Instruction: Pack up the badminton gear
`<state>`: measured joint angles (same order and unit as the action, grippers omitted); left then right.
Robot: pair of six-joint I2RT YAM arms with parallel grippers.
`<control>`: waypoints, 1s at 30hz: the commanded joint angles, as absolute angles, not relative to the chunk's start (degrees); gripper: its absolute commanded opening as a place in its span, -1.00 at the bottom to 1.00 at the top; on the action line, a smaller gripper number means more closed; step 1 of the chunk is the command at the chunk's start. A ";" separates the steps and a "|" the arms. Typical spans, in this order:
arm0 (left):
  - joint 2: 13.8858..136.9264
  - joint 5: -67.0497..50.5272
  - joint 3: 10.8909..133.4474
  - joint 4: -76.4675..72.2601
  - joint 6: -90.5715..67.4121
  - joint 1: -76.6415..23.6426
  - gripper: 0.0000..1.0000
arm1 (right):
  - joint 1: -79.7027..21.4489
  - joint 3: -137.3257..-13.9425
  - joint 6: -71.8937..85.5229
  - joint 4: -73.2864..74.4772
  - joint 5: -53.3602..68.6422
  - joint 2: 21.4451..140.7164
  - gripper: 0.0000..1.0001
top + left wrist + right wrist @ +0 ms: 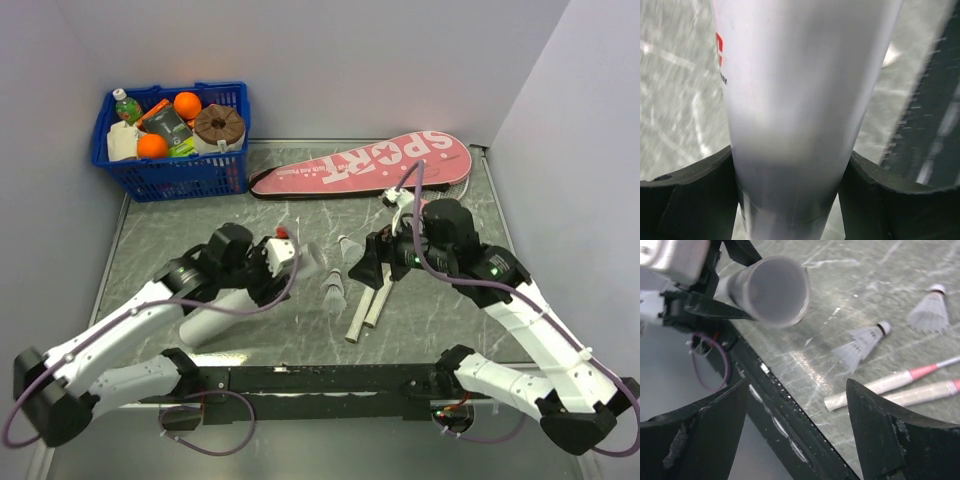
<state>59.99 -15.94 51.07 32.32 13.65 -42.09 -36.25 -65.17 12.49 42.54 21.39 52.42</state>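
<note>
My left gripper (277, 262) is shut on the long white tube (218, 320), which is tilted with its open mouth toward the middle of the table. In the left wrist view the tube (800, 100) fills the space between the jaws of the left gripper (790, 155). My right gripper (373, 264) hovers open over the white racket handles (365, 308), with nothing between its fingers. From the right wrist, the gripper (797, 390) faces the tube's mouth (777, 290), two shuttlecocks (865, 342) (930, 310) and the handles (880, 386). The pink SPORT case (370, 165) lies at the back.
A blue basket (170, 175) with oranges and bottles stands at the back left corner. White walls close in both sides and the back. A black rail (320, 380) runs along the near edge between the arm bases. Shuttlecocks (333, 293) lie between the two grippers.
</note>
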 commanded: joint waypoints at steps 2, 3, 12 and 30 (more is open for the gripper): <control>52.48 -28.82 47.73 24.61 10.64 -42.71 -0.98 | -37.09 -71.19 8.79 45.35 31.02 56.25 0.64; 52.12 -30.31 47.29 24.17 10.29 -42.98 -0.98 | -37.18 -71.45 8.96 44.48 33.11 56.86 0.64; 53.08 -30.24 44.91 20.04 7.12 -45.35 -0.98 | -42.01 -75.85 9.14 44.39 34.98 60.64 0.58; 52.56 -27.69 42.72 16.96 3.60 -46.58 -0.98 | -43.86 -74.97 7.65 41.75 35.41 65.57 -0.01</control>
